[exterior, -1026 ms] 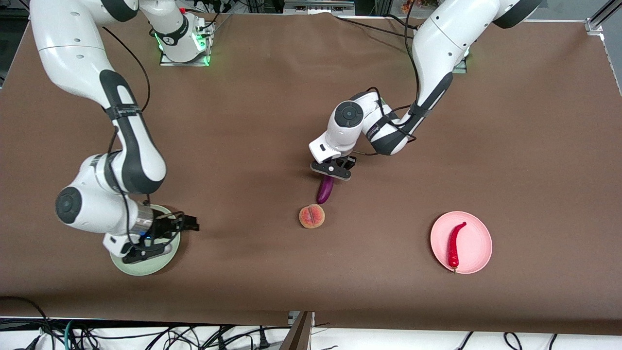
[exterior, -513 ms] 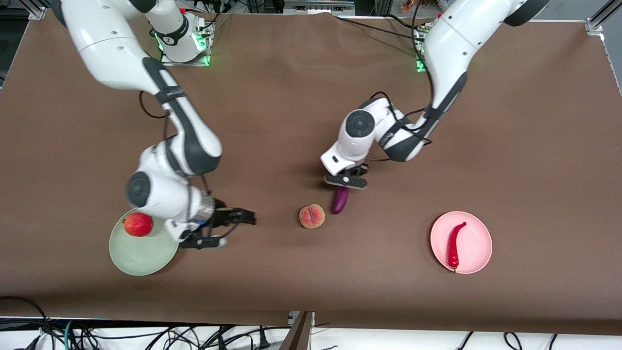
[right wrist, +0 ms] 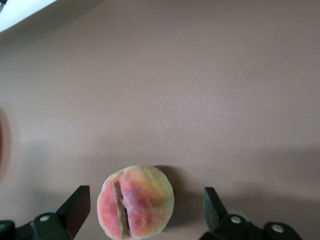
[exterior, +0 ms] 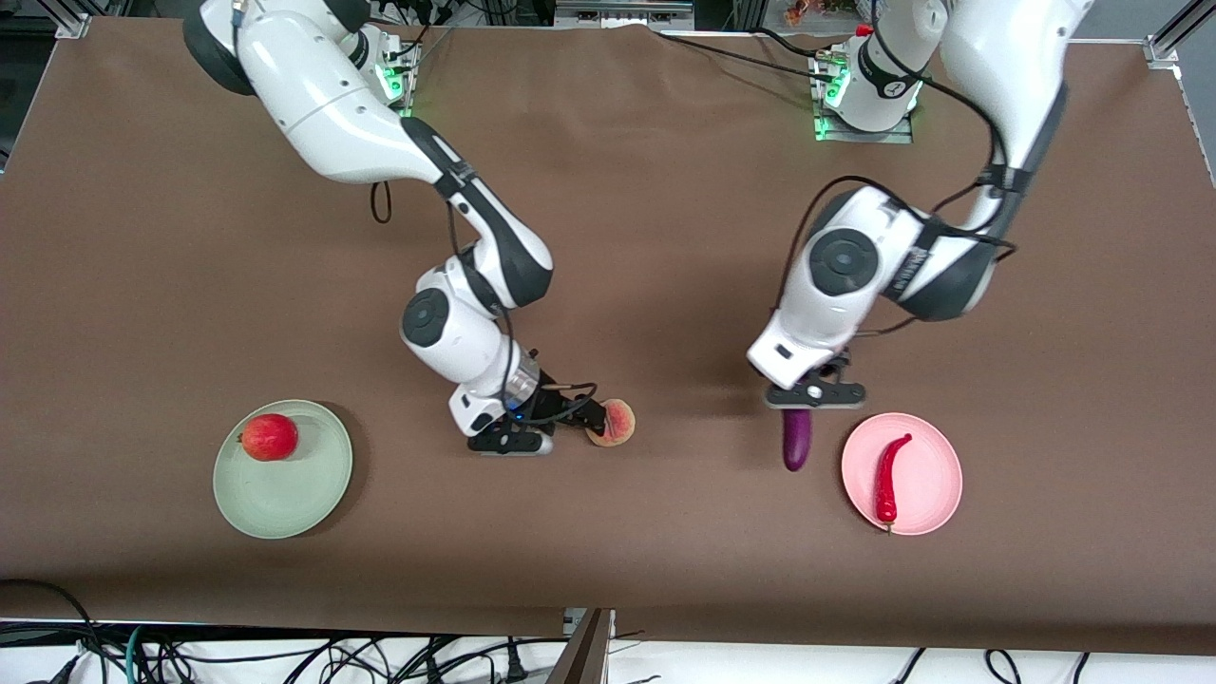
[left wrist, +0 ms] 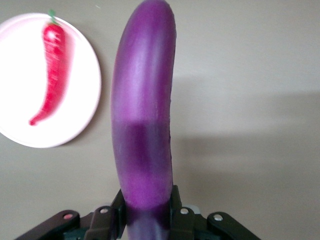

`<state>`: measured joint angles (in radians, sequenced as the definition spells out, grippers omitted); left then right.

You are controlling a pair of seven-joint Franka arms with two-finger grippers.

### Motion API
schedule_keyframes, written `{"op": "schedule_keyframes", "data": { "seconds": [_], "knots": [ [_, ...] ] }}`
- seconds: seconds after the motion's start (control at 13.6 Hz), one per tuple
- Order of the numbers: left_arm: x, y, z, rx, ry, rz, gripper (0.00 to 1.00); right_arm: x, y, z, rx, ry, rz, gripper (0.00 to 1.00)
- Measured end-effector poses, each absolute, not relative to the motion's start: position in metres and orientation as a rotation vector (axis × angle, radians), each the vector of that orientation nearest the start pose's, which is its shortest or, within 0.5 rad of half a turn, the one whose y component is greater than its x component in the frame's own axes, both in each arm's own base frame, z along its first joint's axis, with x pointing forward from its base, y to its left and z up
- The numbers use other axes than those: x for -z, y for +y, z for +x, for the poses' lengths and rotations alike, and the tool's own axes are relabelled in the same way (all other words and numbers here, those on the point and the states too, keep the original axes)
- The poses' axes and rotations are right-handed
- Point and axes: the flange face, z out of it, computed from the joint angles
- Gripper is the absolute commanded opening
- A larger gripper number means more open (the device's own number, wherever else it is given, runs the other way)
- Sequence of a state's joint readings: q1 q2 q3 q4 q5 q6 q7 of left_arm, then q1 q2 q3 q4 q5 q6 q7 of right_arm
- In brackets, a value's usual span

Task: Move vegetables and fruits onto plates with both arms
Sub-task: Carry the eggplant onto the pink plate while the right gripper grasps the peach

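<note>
My left gripper (exterior: 803,404) is shut on one end of the purple eggplant (exterior: 796,442) and holds it over the table, just beside the pink plate (exterior: 926,494). In the left wrist view the eggplant (left wrist: 145,100) sticks out from between the fingers (left wrist: 175,207). The red chili (exterior: 888,473) lies on the pink plate (left wrist: 82,95). My right gripper (exterior: 587,427) is open and low at the peach (exterior: 616,421). The peach (right wrist: 136,207) lies on the table below the spread fingers (right wrist: 79,199), apart from both. The pomegranate (exterior: 270,437) rests on the green plate (exterior: 285,499).
Brown cloth covers the whole table (exterior: 608,218). Both arm bases stand along the table's edge farthest from the front camera. Cables hang below the table's edge nearest that camera.
The left gripper closed on the eggplant and carried it from beside the peach to beside the pink plate. The right arm left the pomegranate on the green plate and moved to the peach.
</note>
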<state>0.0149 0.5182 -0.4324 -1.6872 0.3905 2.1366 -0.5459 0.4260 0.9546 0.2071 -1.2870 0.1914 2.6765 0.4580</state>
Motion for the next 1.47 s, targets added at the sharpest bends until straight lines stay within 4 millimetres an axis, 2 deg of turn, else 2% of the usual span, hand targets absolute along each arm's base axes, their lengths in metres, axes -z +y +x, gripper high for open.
{"op": "schedule_keyframes", "data": {
  "seconds": [0.22,0.37,0.44,0.51,0.59,0.66,0.81,1.03,1.1,1.17,1.25,1.32,1.47],
  "knots": [
    [-0.326,-0.133,0.662,0.064,0.193,-3.017,0.05,-0.196,0.443,0.644,0.389,0.110,-2.683,1.00],
    [-0.330,-0.066,0.676,0.058,0.234,-3.011,0.04,-0.189,0.458,0.634,0.433,0.105,-2.668,1.00],
    [-0.327,-0.038,0.679,0.049,0.233,-3.013,0.04,-0.186,0.462,0.631,0.444,0.099,-2.663,1.00],
    [-0.320,-0.020,0.682,0.035,0.223,-3.019,0.04,-0.184,0.465,0.629,0.454,0.095,-2.658,0.81],
    [-0.307,-0.008,0.684,0.021,0.212,-3.031,0.04,-0.182,0.466,0.628,0.468,0.095,-2.651,0.45],
    [-0.291,-0.005,0.686,0.009,0.213,-3.046,0.04,-0.184,0.467,0.629,0.490,0.095,-2.637,0.24],
    [-0.260,-0.013,0.689,0.017,0.233,-3.079,0.04,-0.187,0.467,0.630,0.506,0.096,-2.630,0.08],
    [-0.234,-0.013,0.694,0.061,0.256,-3.086,0.07,-0.187,0.465,0.632,0.513,0.098,-2.633,0.08],
    [-0.226,-0.012,0.695,0.080,0.269,-3.082,0.21,-0.188,0.461,0.635,0.517,0.100,-2.640,0.08],
    [-0.220,-0.011,0.696,0.089,0.271,-3.085,0.60,-0.191,0.455,0.641,0.508,0.101,-2.663,0.08],
    [-0.218,-0.010,0.697,0.093,0.267,-3.087,0.87,-0.197,0.446,0.650,0.478,0.099,-2.706,0.08],
    [-0.216,-0.009,0.697,0.093,0.264,-3.088,1.00,-0.210,0.434,0.661,0.435,0.100,-2.756,0.08],
    [-0.218,-0.011,0.699,0.100,0.267,-3.088,1.00,-0.256,0.406,0.686,0.344,0.109,-2.829,0.08]
  ]
}}
